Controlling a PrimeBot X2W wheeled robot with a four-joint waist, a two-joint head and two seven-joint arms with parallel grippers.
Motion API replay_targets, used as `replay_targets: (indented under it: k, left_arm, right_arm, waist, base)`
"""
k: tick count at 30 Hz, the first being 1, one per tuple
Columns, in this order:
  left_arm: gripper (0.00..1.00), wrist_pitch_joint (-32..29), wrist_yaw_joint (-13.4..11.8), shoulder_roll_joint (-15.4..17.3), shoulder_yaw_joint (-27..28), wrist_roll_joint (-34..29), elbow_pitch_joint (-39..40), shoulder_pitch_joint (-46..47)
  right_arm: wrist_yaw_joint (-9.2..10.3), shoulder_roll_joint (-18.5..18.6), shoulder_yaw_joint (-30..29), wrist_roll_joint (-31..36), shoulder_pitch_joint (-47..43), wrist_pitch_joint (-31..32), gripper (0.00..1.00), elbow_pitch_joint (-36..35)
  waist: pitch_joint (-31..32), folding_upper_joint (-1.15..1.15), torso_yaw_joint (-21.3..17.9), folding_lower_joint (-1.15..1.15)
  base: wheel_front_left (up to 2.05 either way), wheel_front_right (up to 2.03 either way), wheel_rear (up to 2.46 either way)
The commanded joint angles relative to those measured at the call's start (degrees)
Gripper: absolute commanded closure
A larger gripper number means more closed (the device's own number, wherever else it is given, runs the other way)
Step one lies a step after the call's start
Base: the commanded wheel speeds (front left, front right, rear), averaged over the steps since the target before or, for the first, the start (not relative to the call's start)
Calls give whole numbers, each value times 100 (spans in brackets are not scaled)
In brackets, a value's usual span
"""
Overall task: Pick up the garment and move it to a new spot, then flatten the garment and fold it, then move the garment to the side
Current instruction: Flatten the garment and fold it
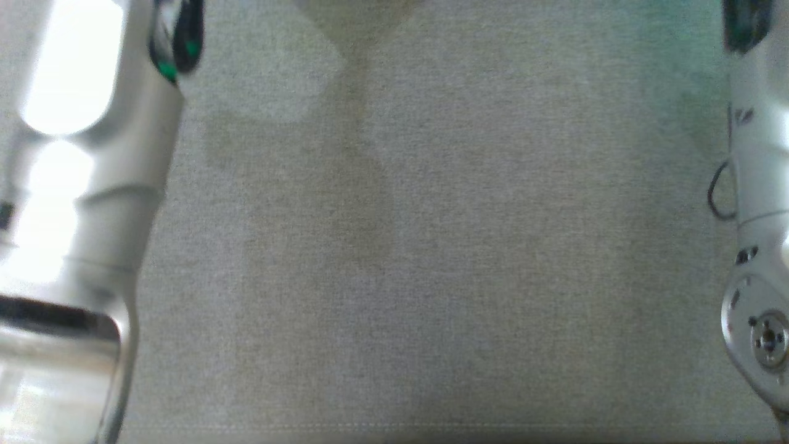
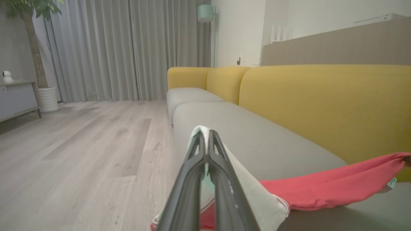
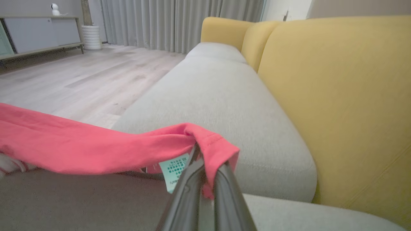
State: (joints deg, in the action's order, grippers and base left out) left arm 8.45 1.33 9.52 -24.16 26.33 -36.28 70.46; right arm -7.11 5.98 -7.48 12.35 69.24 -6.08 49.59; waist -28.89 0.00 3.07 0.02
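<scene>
The garment [image 2: 330, 187] is red with a white trimmed end, and it hangs stretched between my two grippers above the grey sofa seat [image 2: 257, 141]. My left gripper [image 2: 207, 134] is shut on the white end, whose cloth wraps over the fingertips. My right gripper [image 3: 205, 162] is shut on a red hemmed corner of the garment [image 3: 80, 146], beside a pale green care label [image 3: 175, 168]. In the head view my two pale forearms [image 1: 92, 185] [image 1: 758, 216] frame the bare grey cushion [image 1: 431, 246].
The yellow backrest [image 3: 337, 89] runs along the far side of the seat. Pale wooden floor [image 2: 80, 144] lies beyond the sofa's front edge. Grey curtains, a white plant pot [image 2: 48, 98] and a low cabinet [image 3: 41, 33] stand far off.
</scene>
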Motion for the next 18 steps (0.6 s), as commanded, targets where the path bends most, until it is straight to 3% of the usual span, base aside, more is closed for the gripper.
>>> replay_targets:
  k: [1, 9, 18]
  left_arm:
    - [100, 129, 41, 177, 103, 50, 126, 45]
    - [100, 553, 208, 135, 174, 260, 206, -872]
    - [100, 650, 272, 268, 317, 263, 1170, -2458]
  right_arm:
    - [-37, -139, -3, 78, -33, -140, 100, -45]
    - [-37, -212, -119, -72, -375, -666, 100, 536]
    - [-37, -233, -55, -842, -1246, -875, 100, 324]
  waist:
    - [-135, 0, 88, -2]
    - [-216, 0, 88, -2]
    - [192, 0, 47, -2]
  base:
    - [0, 0, 0]
    - [0, 0, 0]
    - [0, 0, 0]
